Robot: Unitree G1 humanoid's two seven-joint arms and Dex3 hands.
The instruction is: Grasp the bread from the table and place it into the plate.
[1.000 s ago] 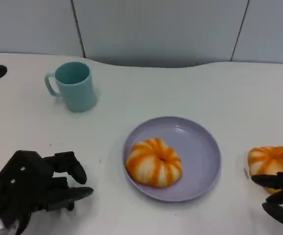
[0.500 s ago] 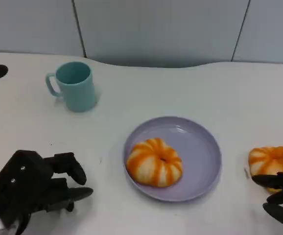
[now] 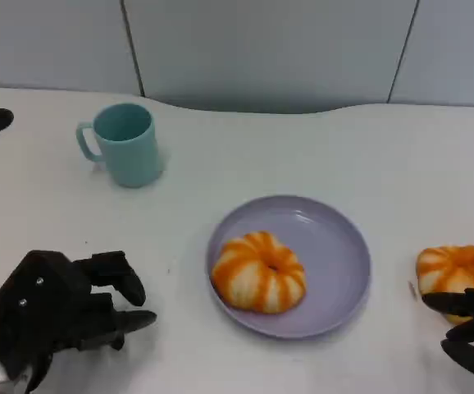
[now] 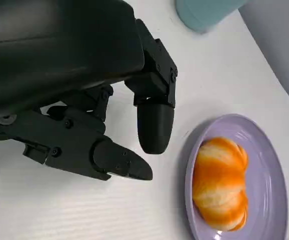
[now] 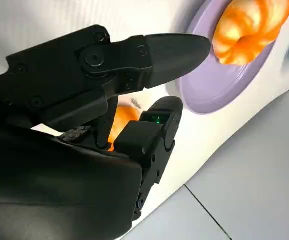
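Clearly my right hand (image 3: 472, 332) was the nearer: its spread, empty fingers (image 3: 448, 303) sat just before the bread (image 3: 458, 270), which lay on the table right of the plate (image 3: 348, 271); my left hand (image 3: 56, 316) hung loosely curled, empty.

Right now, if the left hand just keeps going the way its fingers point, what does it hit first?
Probably the purple plate. The left hand is loosely curled, its fingers aimed across bare table toward the plate's near rim, with bread on it just beyond. Height above the table is unclear.
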